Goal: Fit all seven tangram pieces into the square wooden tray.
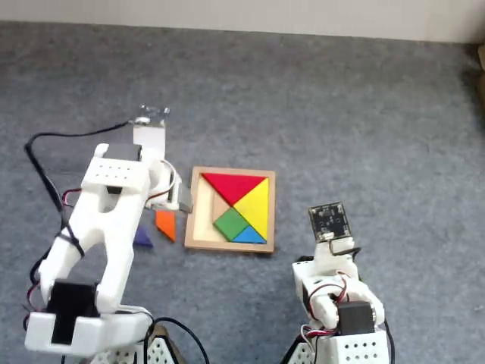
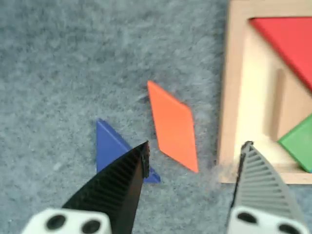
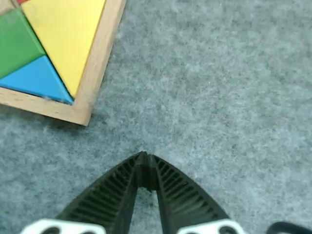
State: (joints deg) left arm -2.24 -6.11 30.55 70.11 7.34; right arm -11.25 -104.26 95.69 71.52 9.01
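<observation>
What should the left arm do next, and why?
Probably lower the open left claw onto the orange piece: it lies loose on the carpet right under the claw, beside the tray, whose adjoining part is bare.

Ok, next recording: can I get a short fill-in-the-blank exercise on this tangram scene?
1. The parallelogram on the carpet beside the wooden tray is coloured ____.
2. The left claw hangs near it with its jaws ____.
3. The right claw is ____ above bare carpet.
4. The square in the tray is coloured ____.
Missing words: orange; open; shut; green.
</observation>
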